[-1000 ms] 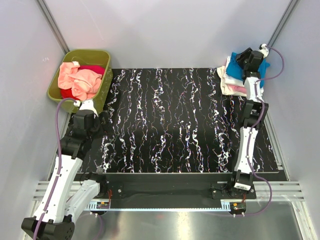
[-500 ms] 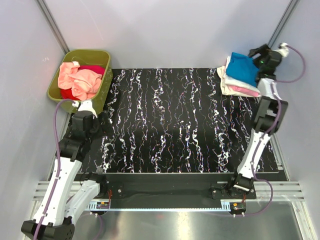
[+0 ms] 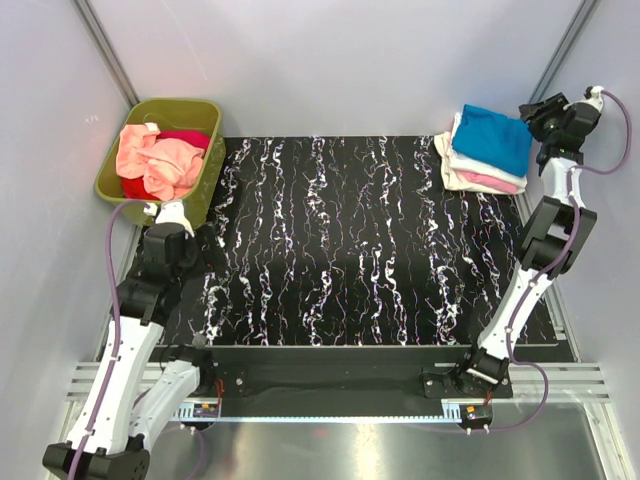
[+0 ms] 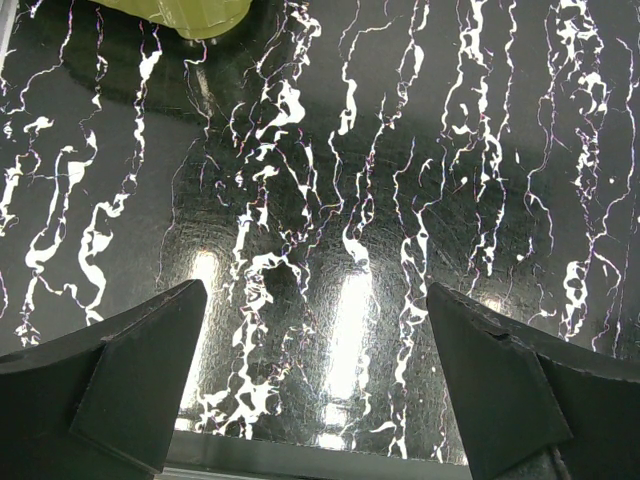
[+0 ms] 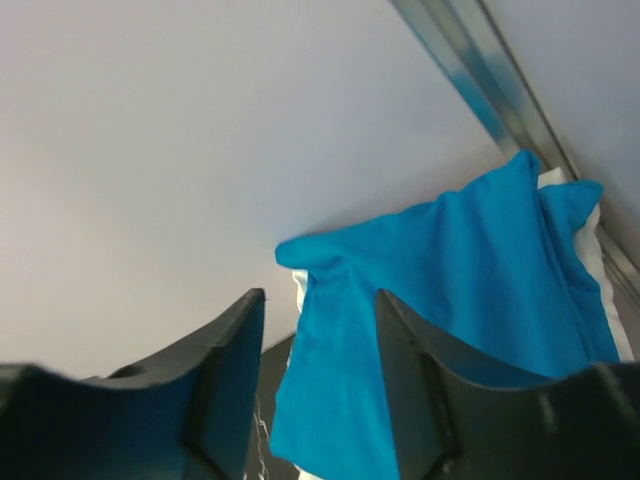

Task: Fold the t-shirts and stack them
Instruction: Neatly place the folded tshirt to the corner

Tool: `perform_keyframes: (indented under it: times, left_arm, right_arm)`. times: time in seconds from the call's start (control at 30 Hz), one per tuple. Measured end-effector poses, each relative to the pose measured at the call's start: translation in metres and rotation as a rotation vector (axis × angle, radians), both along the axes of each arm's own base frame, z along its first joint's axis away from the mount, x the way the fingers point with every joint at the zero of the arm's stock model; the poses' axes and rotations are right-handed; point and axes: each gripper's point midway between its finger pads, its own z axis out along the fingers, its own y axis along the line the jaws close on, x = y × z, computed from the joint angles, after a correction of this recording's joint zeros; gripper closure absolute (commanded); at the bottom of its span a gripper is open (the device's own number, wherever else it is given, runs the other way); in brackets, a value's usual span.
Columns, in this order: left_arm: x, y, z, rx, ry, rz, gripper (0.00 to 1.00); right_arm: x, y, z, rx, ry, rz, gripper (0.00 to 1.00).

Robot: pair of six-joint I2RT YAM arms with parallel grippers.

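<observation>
ok so the bit that matters here imo is which arm is closer to the unfolded pile. The left gripper [image 4: 315, 290] hangs low over the black marbled mat [image 4: 330, 180], jaws spread wide with nothing between them. The olive tub [image 3: 176, 103] sits just ahead of its fingertips, a touch to its left, and you can see the tub's corner poking in at the top of the left wrist view. Inside, the salmon-peach shirt [image 3: 150, 158] is heaped on top, with the red shirt [image 3: 186, 138] peeking out on the side away from the gripper. Both are scrunched up, so I can't tell which way collars or hems point, and there's no long axis to speak of, just a lump. The right gripper [image 5: 320, 298] is well apart from that tub, up in the air by the far right corner, jaws parted and holding nothing. The blue t-shirt [image 3: 492, 138] lies folded just to its left and lower down, topping the stack over a cream-white shirt [image 3: 450, 165] and a pink shirt [image 3: 492, 183], clear of the fingers. Its length runs roughly across the table, slightly slanted. My guess is the next grab comes from the tub and it's the left arm's job, reaching forward and down over the rim
</observation>
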Motion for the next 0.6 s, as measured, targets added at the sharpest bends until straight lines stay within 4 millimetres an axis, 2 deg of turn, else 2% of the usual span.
perform_keyframes:
  times: [0.13, 0.27, 0.37, 0.43, 0.53, 0.6]
  left_arm:
    - [0.0, 0.0, 0.0, 0.0, 0.001, 0.002, 0.01]
    - [0.0, 0.002, 0.0, 0.0, 0.001, 0.007, 0.01]
    - [0.0, 0.002, 0.0, 0.0, 0.001, 0.007, 0.01]
    - [0.0, 0.002, 0.0, 0.0, 0.001, 0.007, 0.01]
    - [0.0, 0.002, 0.0, 0.0, 0.001, 0.007, 0.01]
    - [0.0, 0.002, 0.0, 0.0, 0.001, 0.007, 0.01]
  right_arm:
    - [0.018, 0.013, -0.008, -0.002, 0.026, 0.056, 0.48]
    - [0.041, 0.048, -0.03, -0.036, 0.094, 0.127, 0.47]
    - [0.051, 0.08, -0.058, -0.037, 0.162, 0.183, 0.46]
    - [0.054, 0.101, -0.079, -0.036, 0.215, 0.215, 0.42]
    - [0.05, 0.127, -0.109, -0.063, 0.313, 0.247, 0.37]
    - [0.047, 0.136, -0.12, -0.103, 0.362, 0.245, 0.34]
